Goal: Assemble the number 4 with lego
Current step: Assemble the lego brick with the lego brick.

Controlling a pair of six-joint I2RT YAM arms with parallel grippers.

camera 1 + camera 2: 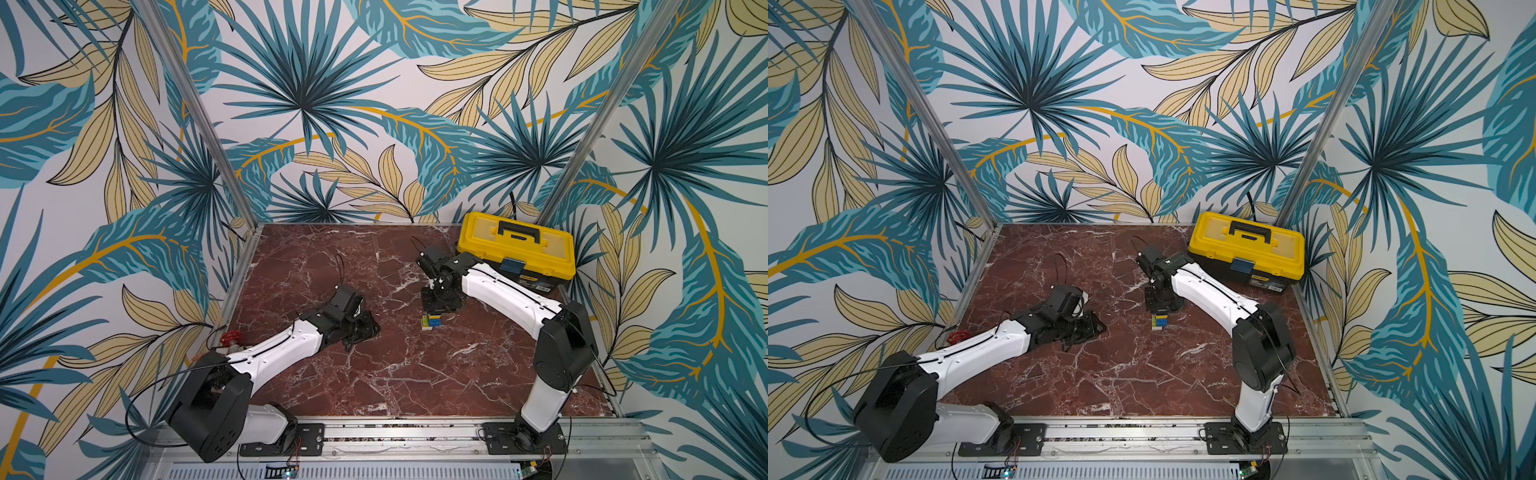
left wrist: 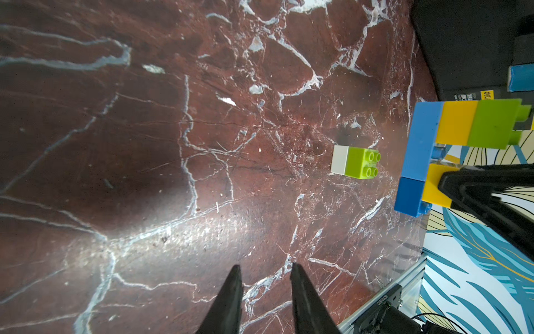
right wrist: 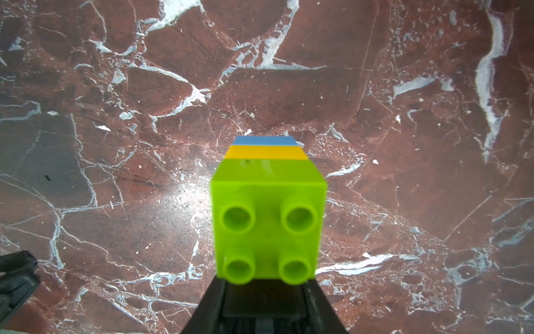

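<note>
My right gripper point(image 3: 264, 286) is shut on a lego assembly point(image 2: 433, 144), its fingers clamping a yellow brick. In the left wrist view the assembly has a light-blue crossbar point(image 2: 422, 136) with a dark blue brick point(image 2: 410, 193) at one end. A yellow-and-green arm and a second yellow brick stand off the crossbar. A short lime-green-and-white stack point(image 2: 355, 163) lies on its side on the table beside the assembly, and also shows in a top view point(image 1: 425, 323). My left gripper point(image 2: 264, 269) is open and holds nothing, low over the marble to the left point(image 1: 370, 328).
A big yellow-and-black toolbox point(image 1: 517, 249) stands at the back right corner, just behind the right arm. A small red object point(image 1: 227, 338) sits at the table's left edge by the left arm. Patterned walls close in the red marble table point(image 1: 415, 374) on three sides.
</note>
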